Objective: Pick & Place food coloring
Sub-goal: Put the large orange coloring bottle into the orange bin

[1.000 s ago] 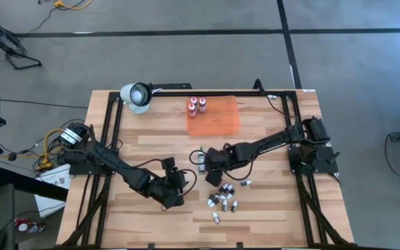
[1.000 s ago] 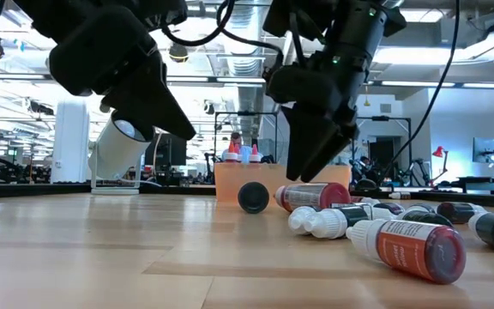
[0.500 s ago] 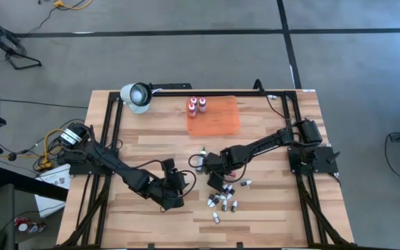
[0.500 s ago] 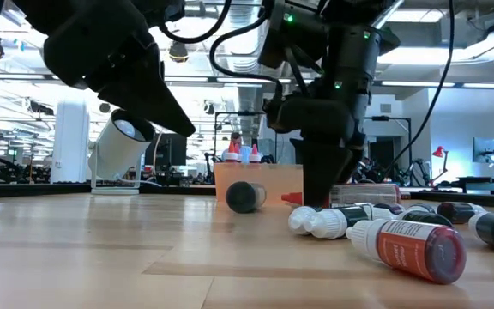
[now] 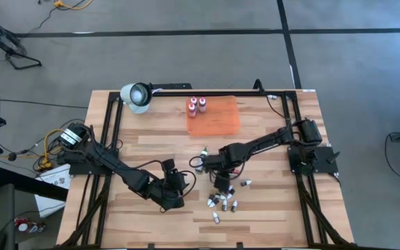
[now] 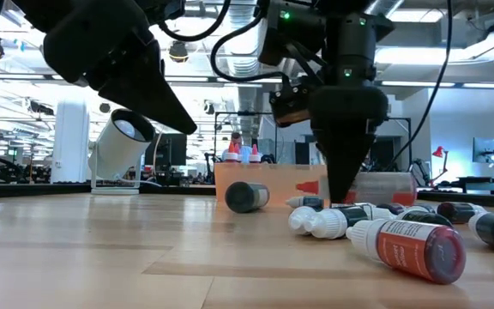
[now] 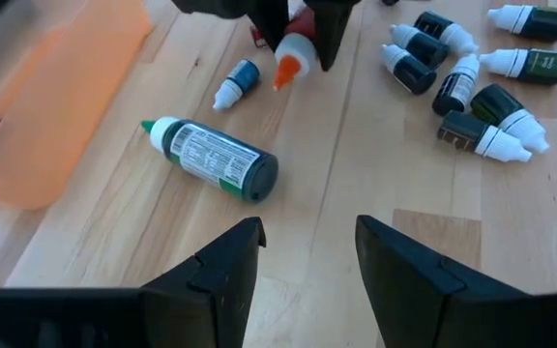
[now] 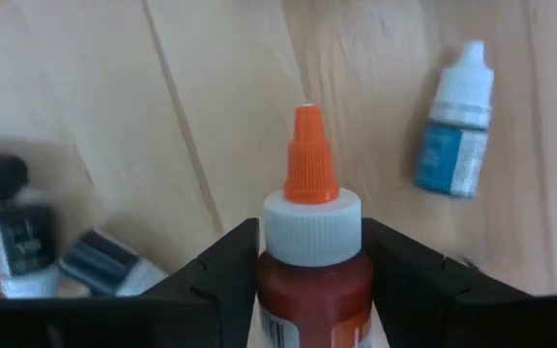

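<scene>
My right gripper (image 8: 309,232) points down at the table's middle (image 5: 220,179), shut on a red food coloring bottle (image 8: 312,290) with a white cap and orange tip (image 7: 288,68). Beside it lie a green bottle (image 7: 216,159) on its side and a small blue dropper (image 8: 457,135). Several small dark droppers (image 5: 222,203) lie in a loose heap nearer the front edge. My left gripper (image 7: 307,251) hovers open at the near left (image 5: 178,189), above bare wood and short of the green bottle. My right gripper pinches the red bottle between its two fingers, on the two sides of the body just below the white cap (image 8: 271,275). The fingers come from above, pointing down, and lie across the bottle. In the low view the bottle (image 6: 376,189) is level; whether it is clear of the table I cannot tell.
A flat orange mat (image 5: 217,118) at the far middle carries three upright bottles (image 5: 197,105) on its left end. A white lamp head (image 5: 136,96) sits at the far left. A small red dropper (image 6: 410,249) lies nearest the low camera. Black frame rails run along both table sides.
My right gripper has moved a little toward the near edge and the dropper heap, and has tipped and rolled until it points straight down over the red bottle. My left gripper has kept still.
</scene>
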